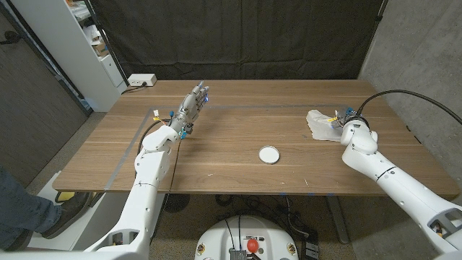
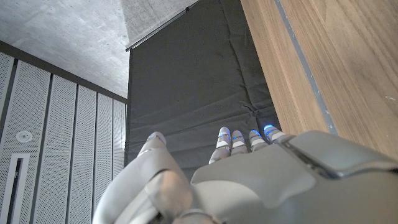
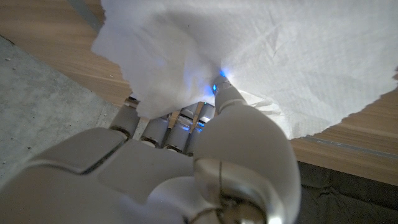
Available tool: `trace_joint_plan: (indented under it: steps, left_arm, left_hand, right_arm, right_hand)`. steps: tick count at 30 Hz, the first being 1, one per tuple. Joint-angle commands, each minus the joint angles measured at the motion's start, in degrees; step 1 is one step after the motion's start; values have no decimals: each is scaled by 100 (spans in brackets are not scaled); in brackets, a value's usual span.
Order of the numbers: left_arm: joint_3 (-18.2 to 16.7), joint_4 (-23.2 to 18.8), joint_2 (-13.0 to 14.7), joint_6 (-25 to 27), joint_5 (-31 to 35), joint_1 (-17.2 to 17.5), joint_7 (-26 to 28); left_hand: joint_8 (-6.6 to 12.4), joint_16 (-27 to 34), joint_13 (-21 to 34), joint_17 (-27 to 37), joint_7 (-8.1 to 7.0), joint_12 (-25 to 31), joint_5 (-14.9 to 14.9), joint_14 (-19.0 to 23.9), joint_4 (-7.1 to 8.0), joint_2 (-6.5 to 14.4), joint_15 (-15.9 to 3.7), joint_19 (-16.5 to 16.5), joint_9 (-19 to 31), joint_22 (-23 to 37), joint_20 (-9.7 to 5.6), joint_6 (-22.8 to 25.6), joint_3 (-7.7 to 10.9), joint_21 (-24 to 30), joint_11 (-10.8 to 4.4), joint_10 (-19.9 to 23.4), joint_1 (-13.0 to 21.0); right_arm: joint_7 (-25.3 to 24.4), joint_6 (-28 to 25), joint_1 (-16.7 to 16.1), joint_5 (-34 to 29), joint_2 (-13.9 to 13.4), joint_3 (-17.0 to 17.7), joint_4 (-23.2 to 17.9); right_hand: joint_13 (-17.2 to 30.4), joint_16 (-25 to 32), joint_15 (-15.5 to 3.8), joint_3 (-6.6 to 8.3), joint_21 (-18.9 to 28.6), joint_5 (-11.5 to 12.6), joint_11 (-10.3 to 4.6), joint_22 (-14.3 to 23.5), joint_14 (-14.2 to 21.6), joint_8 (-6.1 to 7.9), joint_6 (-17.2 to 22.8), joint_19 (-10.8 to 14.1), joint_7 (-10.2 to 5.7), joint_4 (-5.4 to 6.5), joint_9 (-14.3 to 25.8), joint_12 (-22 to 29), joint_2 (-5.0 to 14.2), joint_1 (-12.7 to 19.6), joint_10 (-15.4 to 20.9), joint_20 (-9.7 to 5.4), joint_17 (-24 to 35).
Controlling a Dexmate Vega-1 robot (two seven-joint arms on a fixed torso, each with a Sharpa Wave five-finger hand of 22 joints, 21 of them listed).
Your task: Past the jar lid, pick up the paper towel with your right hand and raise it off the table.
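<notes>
Brown wooden worktop (image 1: 238, 173): long rectangular slab across the middle of the head view, dark curtain behind it.

White power strip (image 1: 142, 80): upper left of the head view, at the worktop's far left corner.

Left hand (image 1: 192, 108): silver-grey, left of centre in the head view, at the end of the white left arm, reaching toward the far edge. Fingers extended and close together, grasping nothing. In the left wrist view the left hand (image 2: 249, 177) shows its back, with blue-lit fingertips (image 2: 268, 130) against the dark curtain and the worktop's edge beside them.

Small round white jar lid (image 1: 269, 154): just right of centre in the head view, lying flat on the bare wood, well apart from both hands.

Crumpled white paper towel (image 1: 320, 123): right of centre in the head view, above and to the right of the lid, just beside the right wrist. Whether it touches the wood cannot be told there.

Right hand (image 1: 342, 120): right part of the head view, at the towel. In the right wrist view the right hand (image 3: 186, 168) has its fingers (image 3: 225, 93) buried in the paper towel (image 3: 280, 56), clasping folds of it; wood shows past the towel's edges.
</notes>
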Motion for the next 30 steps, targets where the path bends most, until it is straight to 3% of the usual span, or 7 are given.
trace_joint_plan:
  steps: [1,30]
  left_arm:
    - [-7,18,2,-8,-15,-6,-9]
    - [46,160,-46,-34,-16,-132,-68]
  left_hand:
    - [39,12,9,30,35,4,-15,19,-31,68,3,-611,32,23,60,40,5,-8,-6,4,30]
    - [38,12,9,30,38,7,-15,24,-49,83,7,-616,34,24,66,55,1,-10,-8,17,25]
  right_arm:
    - [-198,35,-92,-46,35,68,-100]
    - [-338,101,-289,-143,-46,303,-425]
  right_hand:
    - [25,54,-712,16,-11,-11,-17,21,70,81,157,85,-65,4,7,43,26,88,87,-18,46]
    - [98,71,-733,13,-23,-65,-44,23,152,101,407,121,-104,52,14,136,47,179,219,-60,128]
